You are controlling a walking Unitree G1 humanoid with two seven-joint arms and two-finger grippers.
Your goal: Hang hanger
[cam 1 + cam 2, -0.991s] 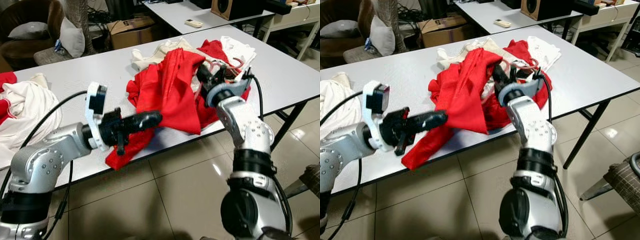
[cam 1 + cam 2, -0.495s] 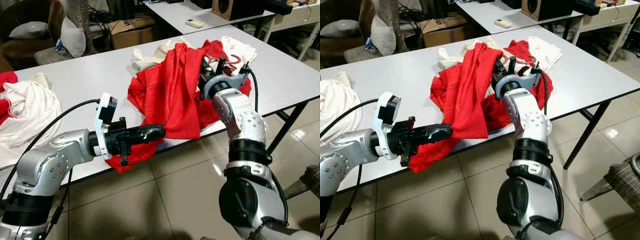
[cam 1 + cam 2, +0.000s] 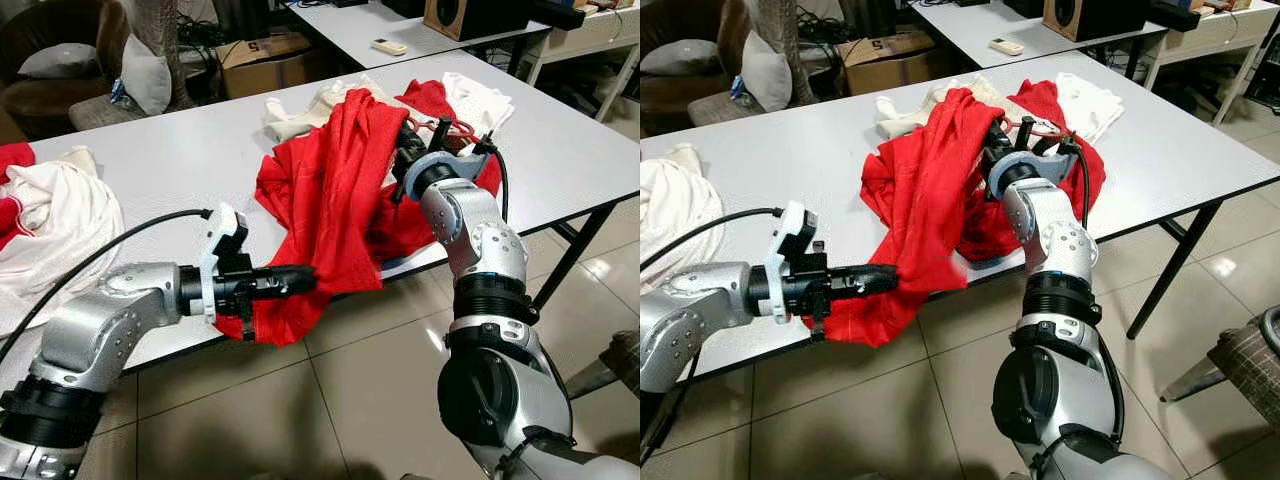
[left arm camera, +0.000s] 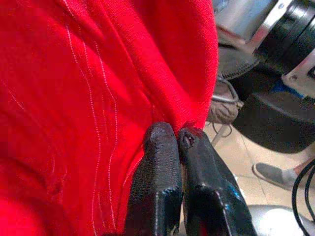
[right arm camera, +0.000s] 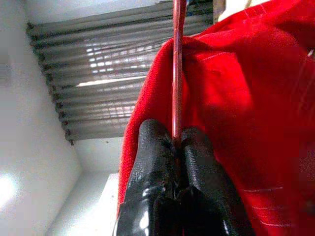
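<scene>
Our right gripper (image 5: 178, 142) was clamped on the thin red rod of a hanger (image 5: 177, 59), the rod running straight out along the fingers and up in front of the draped red knit garment (image 3: 335, 190). Our left gripper (image 4: 178, 137) pinched that garment's lower edge, down at the near rim of the white table (image 3: 180, 150). So the cloth stretched lengthwise between the two, hanger end high over the table and well apart from the left. We judged the right arm nearer the hanger.
</scene>
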